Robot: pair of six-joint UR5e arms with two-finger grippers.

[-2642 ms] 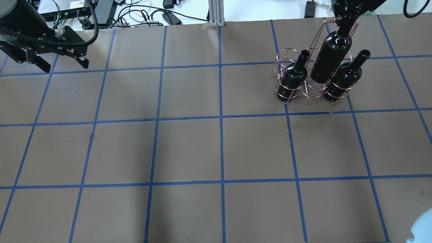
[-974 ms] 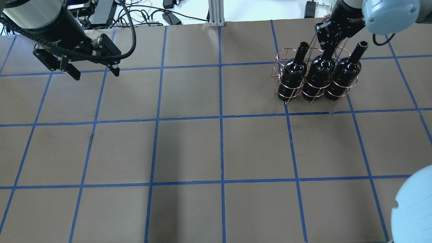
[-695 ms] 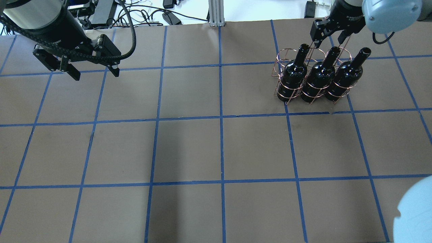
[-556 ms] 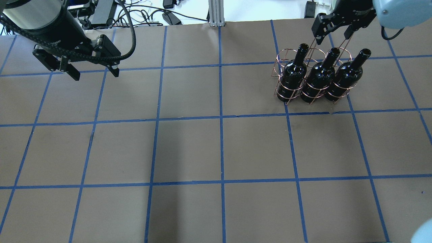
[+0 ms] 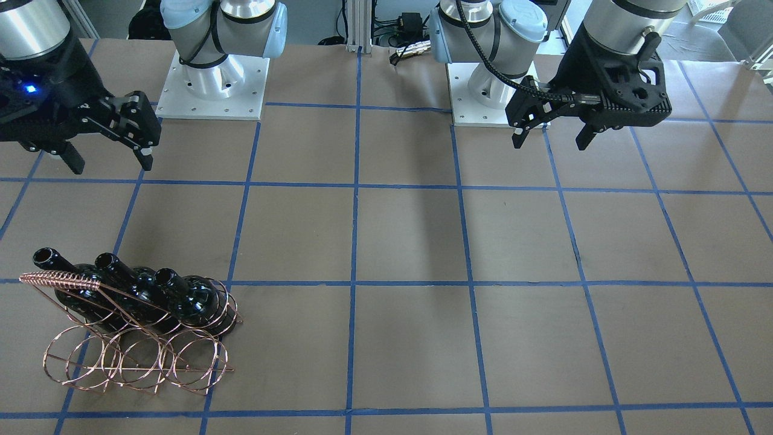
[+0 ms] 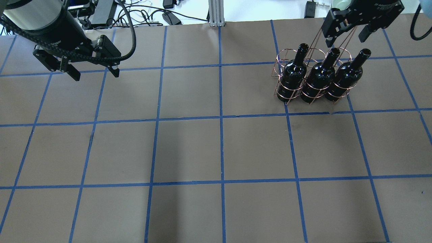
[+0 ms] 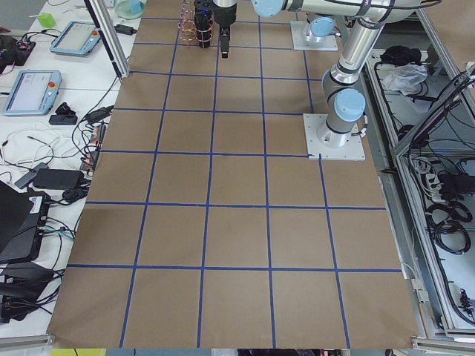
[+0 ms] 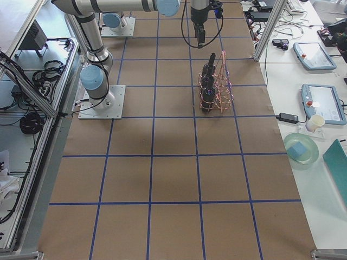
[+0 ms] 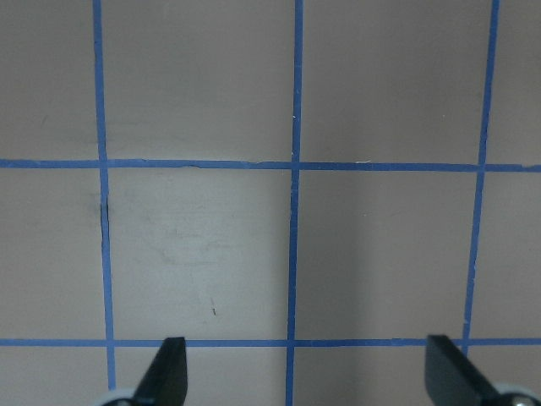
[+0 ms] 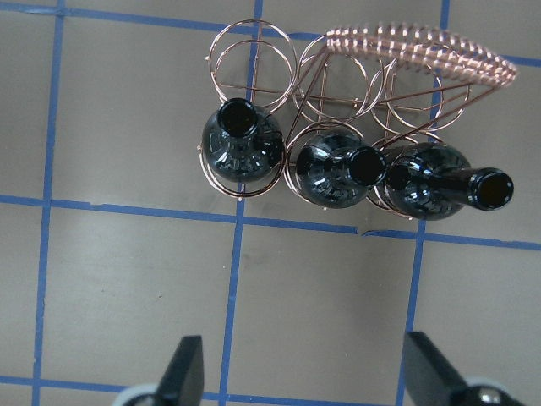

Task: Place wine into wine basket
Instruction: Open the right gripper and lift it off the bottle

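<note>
Three glossy black wine bottles stand side by side in the front rings of the copper wire basket at the far right: left, middle and right. The front view shows the basket and bottles at lower left. My right gripper is open and empty, above and behind the bottles; its wrist view looks down on the bottle mouths and the coiled handle. My left gripper is open and empty over the far left of the table.
The brown table carries a blue tape grid. The basket's back rings hold nothing. Cables and boxes and a metal post lie beyond the far edge. Both arm bases stand at the robot's side.
The right gripper lowered the middle bottle into its ring, opened, and rose back away from it. The left arm moved in over the table early on, then stayed still.
</note>
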